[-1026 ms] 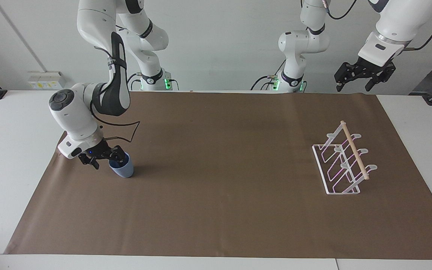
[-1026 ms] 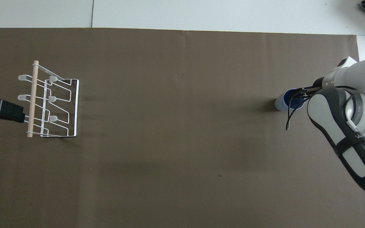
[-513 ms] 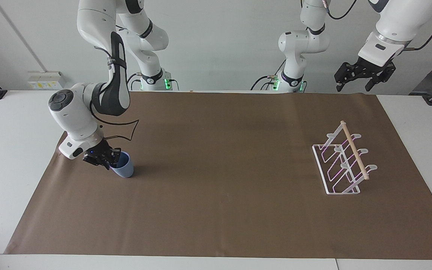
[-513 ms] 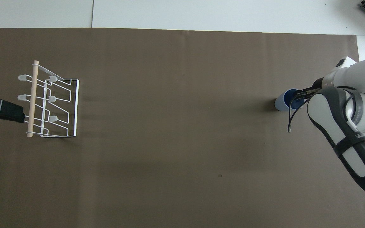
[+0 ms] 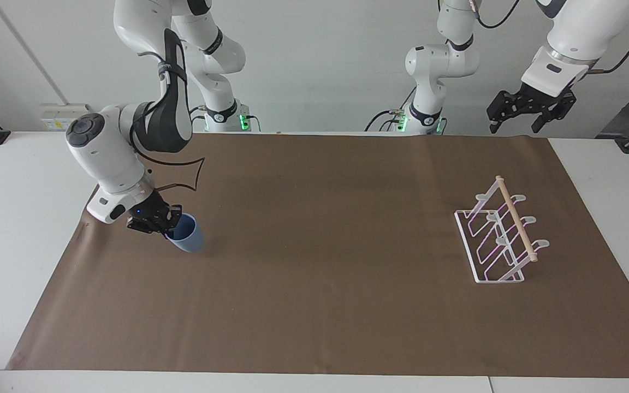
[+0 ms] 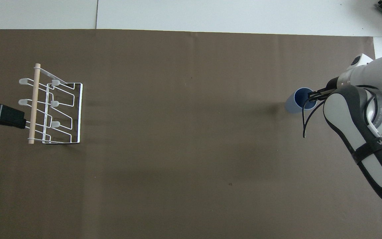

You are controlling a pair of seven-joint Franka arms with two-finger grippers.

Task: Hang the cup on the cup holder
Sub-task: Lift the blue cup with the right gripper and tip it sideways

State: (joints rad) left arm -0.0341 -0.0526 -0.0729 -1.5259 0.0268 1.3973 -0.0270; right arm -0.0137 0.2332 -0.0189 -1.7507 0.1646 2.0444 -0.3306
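The right gripper (image 5: pixel 168 221) is clamping the cup (image 5: pixel 187 233) by its rim, seemingly just off the mat; the left gripper (image 5: pixel 517 121) is waiting, jaws spread.

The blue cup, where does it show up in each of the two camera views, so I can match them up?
Facing view: the cup is at the picture's left, middle height, tilted, its rim pinched by the right gripper.
Overhead view: the cup is at the picture's right, upper middle, by the same gripper.
Shared landmark: the cup holder stands at the left arm's end of the brown mat in both.
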